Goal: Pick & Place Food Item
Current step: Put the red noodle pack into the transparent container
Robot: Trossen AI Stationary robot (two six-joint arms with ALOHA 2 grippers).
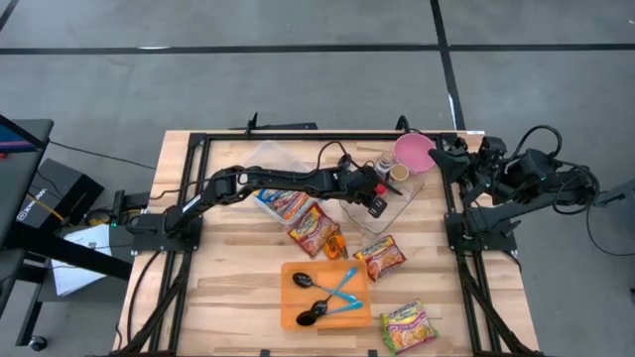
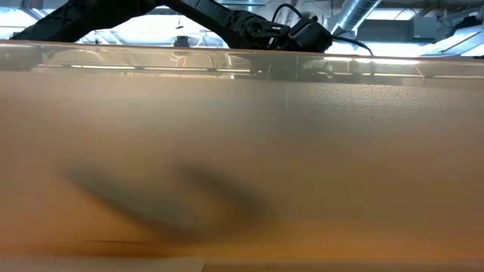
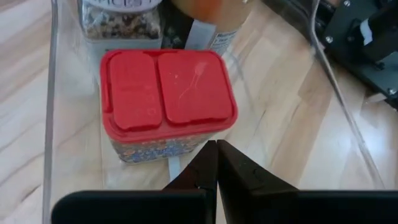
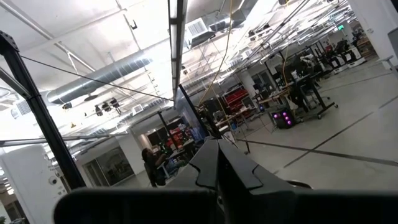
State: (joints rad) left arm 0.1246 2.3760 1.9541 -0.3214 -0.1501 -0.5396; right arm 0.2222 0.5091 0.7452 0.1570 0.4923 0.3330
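Two arms: the left gripper [image 1: 378,205] reaches over the clear bin [image 1: 412,194], fingers pressed together, holding nothing; the right gripper [image 4: 217,163] is folded up past the bin's far side, off the table edge, fingers together, pointing out at the room.
Food item: red-lidded jar [image 3: 166,93] stands upright inside the bin, just in front of the left fingertips [image 3: 216,163], not touching.
Room to move: bin walls are close around the jar.
Neighbours: a spice jar [image 3: 121,18] stands right behind it; a pink bowl [image 1: 415,151] sits at the bin's back corner.
Writing: jar labels are too blurry to read.
Nearby: noodle packets [image 1: 314,230] lie beside the bin; orange board [image 1: 323,295] with spoons lies well apart.
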